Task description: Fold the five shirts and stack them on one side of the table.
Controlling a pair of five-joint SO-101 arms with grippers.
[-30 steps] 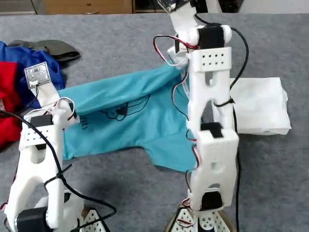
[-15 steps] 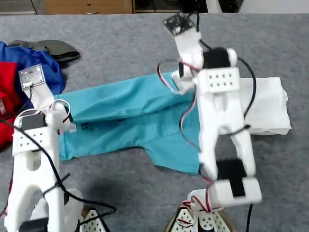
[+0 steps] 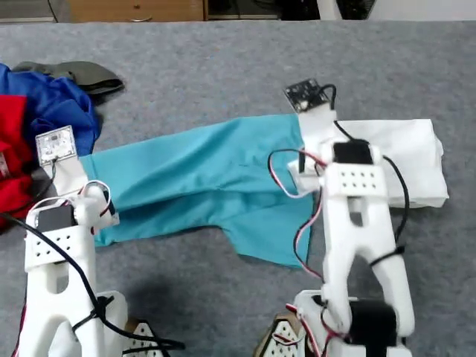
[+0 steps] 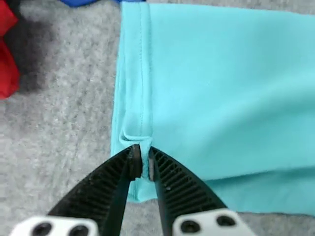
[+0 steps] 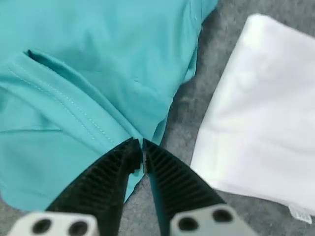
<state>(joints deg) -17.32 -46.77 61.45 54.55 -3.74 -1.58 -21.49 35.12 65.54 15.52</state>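
The left claw (image 4: 141,162) is pinched nearly shut on the stitched hem of a teal cloth shirt (image 3: 201,171), with a small pucker of fabric caught between its black ribbed fingers. The right claw (image 5: 142,151) is likewise closed to a narrow gap on the shirt's opposite edge, gripping a fold beside a line of stitching.

From above, both pinch points are hidden. The left arm (image 3: 59,223) covers the shirt's left end with its wrist and camera board. The right arm (image 3: 357,216) stands over the shirt's right end and masks the near left corner of a folded white cloth shirt (image 3: 405,160). The teal shirt lies stretched left to right across the middle of the grey carpeted table (image 3: 186,67), doubled over along its length, with a lower layer sticking out toward the near side. How many layers each claw holds cannot be made out.

The white shirt lies just right of the teal one, and the right wrist view shows a strip of bare table between them. At the far left a crumpled blue cloth shirt (image 3: 44,104) lies heaped against a red cloth shirt (image 3: 13,167), which is cut off by the picture's edge. A dark olive cloth garment (image 3: 85,76) lies just beyond them, its shape hard to read. A brown wooden cabinet (image 3: 134,9) runs along the far edge.
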